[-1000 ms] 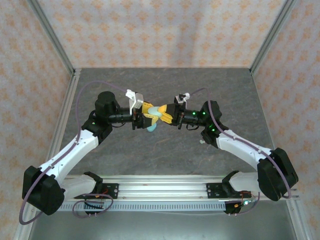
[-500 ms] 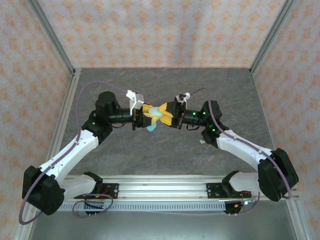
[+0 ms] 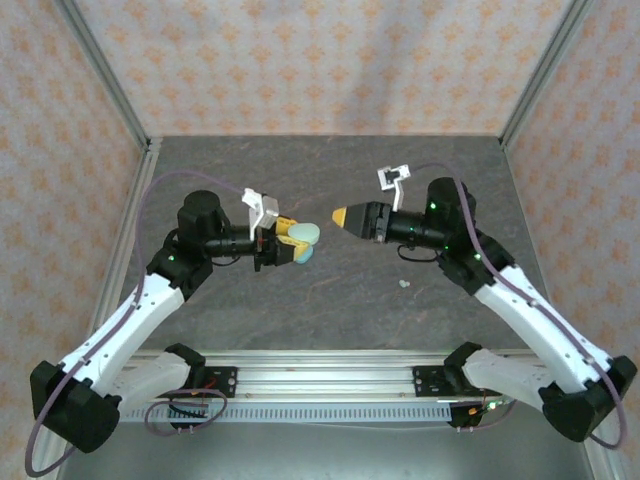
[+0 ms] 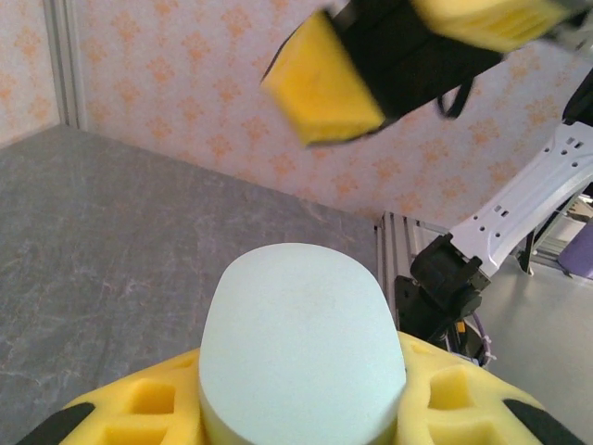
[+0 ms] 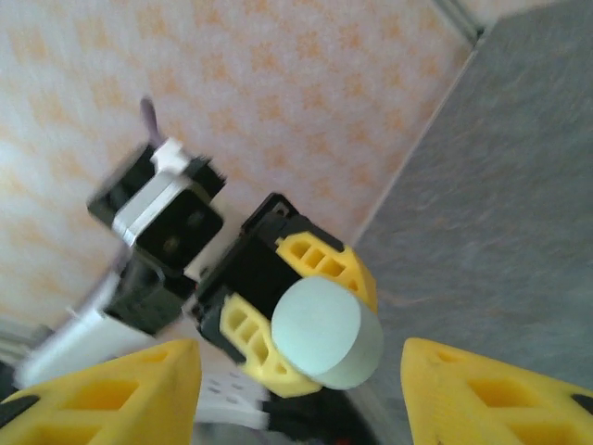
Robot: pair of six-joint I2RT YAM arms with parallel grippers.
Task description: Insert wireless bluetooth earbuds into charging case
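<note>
A pale mint oval charging case (image 3: 303, 235) is held above the grey table by my left gripper (image 3: 290, 248), shut on it. In the left wrist view the case (image 4: 301, 343) sits between the yellow fingers (image 4: 130, 408), its smooth face toward the camera. My right gripper (image 3: 340, 215) hovers a short way to the right of the case, open and holding nothing. In the right wrist view the case (image 5: 324, 334) shows between my spread right fingertips (image 5: 111, 389), clear of them. One tiny pale earbud (image 3: 404, 284) lies on the table under the right arm.
Patterned walls with metal frame posts (image 3: 130, 120) close in the grey table (image 3: 330, 300) on three sides. An aluminium rail (image 3: 320, 385) with the arm bases runs along the near edge.
My right gripper has opened, let go of the case and drawn back to the right. The left arm has pulled back slightly left, keeping the case.
</note>
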